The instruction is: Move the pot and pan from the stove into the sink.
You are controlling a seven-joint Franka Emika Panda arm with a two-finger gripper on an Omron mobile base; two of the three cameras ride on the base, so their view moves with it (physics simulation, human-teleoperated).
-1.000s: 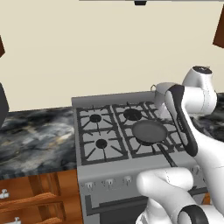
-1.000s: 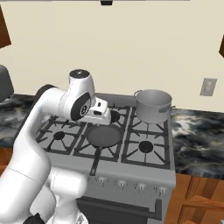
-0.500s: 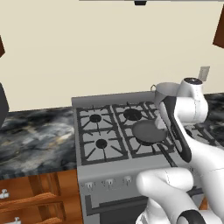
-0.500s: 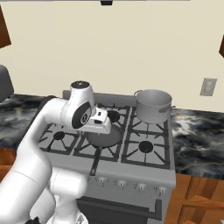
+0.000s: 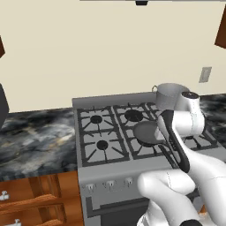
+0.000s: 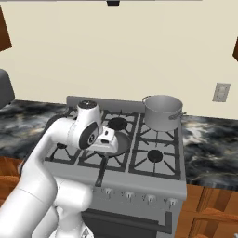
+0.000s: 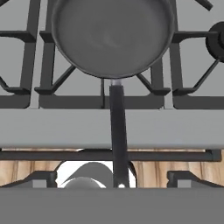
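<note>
While both items sit on the stove (image 5: 110, 145), nothing's in the sink. One pot (image 6: 162, 113) on the back right burner, one pan (image 7: 111, 35) on the front middle burner, its handle (image 7: 118, 140) sticking out past the front edge. Pincer (image 7: 111, 183) wide open, hovering above that handle, holding nothing. Risk: thin handle grabbed near its end could twist in the grip, letting the pan sag or clip the grates. Burners: six.

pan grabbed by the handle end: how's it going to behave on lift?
The pan looks rigid, so no flex. Its bowl sits far from the handle's end, so it will probably droop bowl-down or twist. The handle is thin and smooth-looking, so slip seems plausible. The open gripper straddles the handle.
</note>
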